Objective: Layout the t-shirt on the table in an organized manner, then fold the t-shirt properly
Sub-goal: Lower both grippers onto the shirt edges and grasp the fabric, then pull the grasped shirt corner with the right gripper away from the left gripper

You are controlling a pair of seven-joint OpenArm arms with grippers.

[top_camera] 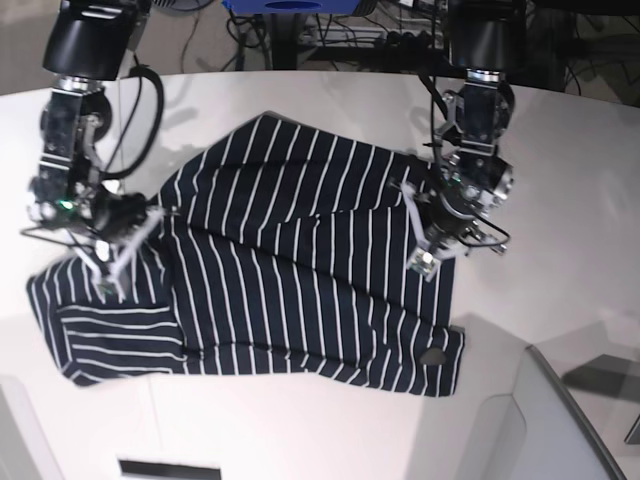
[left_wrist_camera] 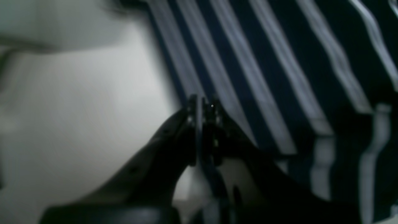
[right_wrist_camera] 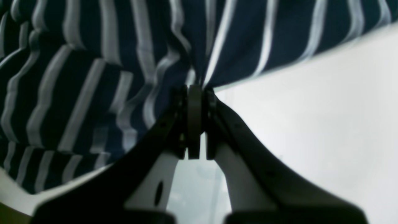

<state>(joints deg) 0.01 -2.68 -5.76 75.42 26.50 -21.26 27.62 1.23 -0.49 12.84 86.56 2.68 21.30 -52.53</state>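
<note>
The t-shirt (top_camera: 300, 270), dark navy with thin white stripes, lies spread across the white table (top_camera: 560, 200), rumpled at its left side. My left gripper (top_camera: 425, 265) sits at the shirt's right edge. In the left wrist view it (left_wrist_camera: 203, 102) is shut with a strip of the t-shirt (left_wrist_camera: 264, 62) pinched between the fingers. My right gripper (top_camera: 105, 283) is over the left sleeve area. Up close it (right_wrist_camera: 195, 88) is shut on a bunched fold of the t-shirt (right_wrist_camera: 93, 77), and the cloth gathers into its tip.
A small grey patch (top_camera: 432, 357) sits on the shirt's lower right corner. Cables and a blue object (top_camera: 290, 8) lie behind the table's curved far edge. A grey panel (top_camera: 560, 420) stands at the lower right.
</note>
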